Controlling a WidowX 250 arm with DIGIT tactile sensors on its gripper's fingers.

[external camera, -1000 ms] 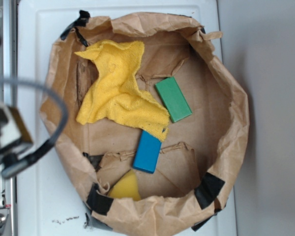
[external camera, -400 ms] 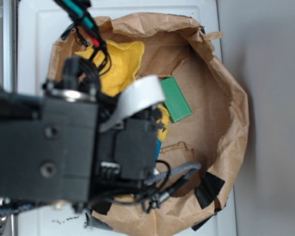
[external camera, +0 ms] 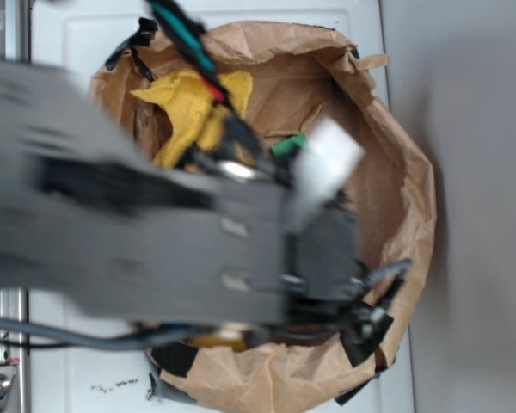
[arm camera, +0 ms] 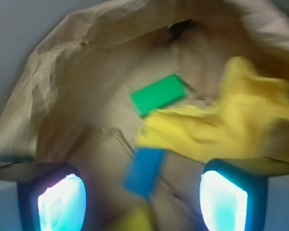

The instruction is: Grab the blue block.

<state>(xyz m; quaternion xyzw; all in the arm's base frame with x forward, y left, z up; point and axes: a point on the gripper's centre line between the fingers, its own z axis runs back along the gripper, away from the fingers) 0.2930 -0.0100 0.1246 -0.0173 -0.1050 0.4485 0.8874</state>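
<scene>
The blue block (arm camera: 144,172) lies flat on the brown paper floor inside the paper bag (external camera: 404,172), in the lower middle of the wrist view. It is between the two fingers (arm camera: 58,199) in that picture, but farther away from the camera, and nothing touches it from the gripper (arm camera: 143,202). The fingers stand wide apart, one at the bottom left and one at the bottom right, with empty space between them. The picture is blurred by motion, so the edges of the block are soft.

The upper end of the block is just beside the lower edge of the yellow cloth (arm camera: 231,125); I cannot tell if they touch. The cloth is crumpled and spreads to the right side of the bag. Above the blue block, apart from it, lies the green block (arm camera: 158,94), tilted, with its lower edge near the cloth. A yellow object (arm camera: 135,221) shows at the bottom edge, just below the blue block; its shape is not clear.

In the exterior view the robot arm (external camera: 155,249) covers most of the bag and hides the blue block. Only a corner of the green block and a part of the cloth show. The bag stands on a white bench (external camera: 77,52), and black tape (external camera: 365,331) holds its rim.
</scene>
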